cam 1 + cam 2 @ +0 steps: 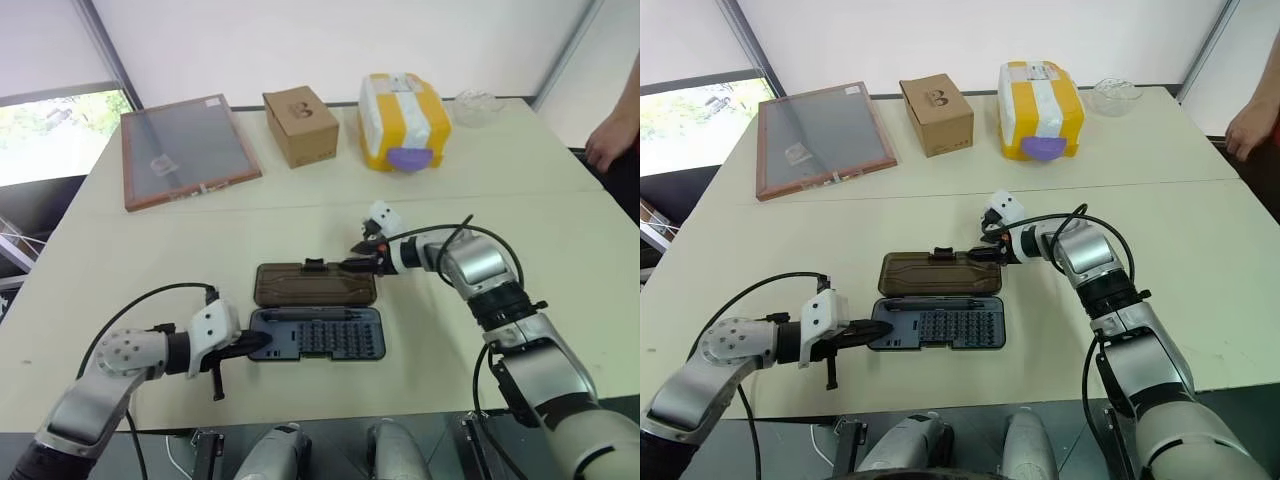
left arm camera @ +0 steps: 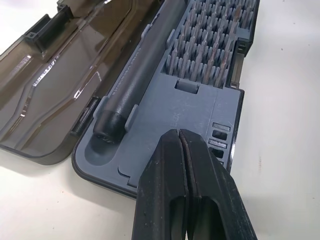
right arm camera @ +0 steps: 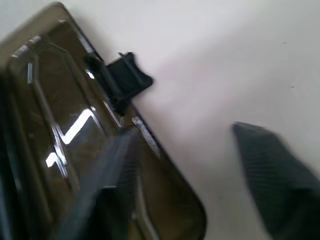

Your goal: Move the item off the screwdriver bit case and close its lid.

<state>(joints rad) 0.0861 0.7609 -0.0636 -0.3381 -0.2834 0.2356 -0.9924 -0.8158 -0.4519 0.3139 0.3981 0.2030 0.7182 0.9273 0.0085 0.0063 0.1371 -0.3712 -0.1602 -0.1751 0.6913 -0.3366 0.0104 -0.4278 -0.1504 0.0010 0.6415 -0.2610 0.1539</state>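
The screwdriver bit case lies open in the middle of the table. Its clear brown lid (image 1: 315,283) rests flat behind the grey base (image 1: 320,335), which holds rows of bits (image 2: 215,45) and a dark screwdriver handle (image 2: 135,85). My left gripper (image 1: 250,343) is shut, its tip (image 2: 179,137) just over the base's left end, holding nothing. My right gripper (image 1: 358,265) is open at the lid's far right corner. One finger (image 3: 107,185) lies over the lid (image 3: 60,140) near its black latch (image 3: 127,75); the other finger (image 3: 270,170) is beyond the lid's edge.
Along the back of the table (image 1: 150,250) stand a wood-framed panel (image 1: 185,148), a cardboard box (image 1: 300,125), a yellow package (image 1: 403,120) and a glass bowl (image 1: 478,107). A person's hand (image 1: 612,140) shows at the right edge.
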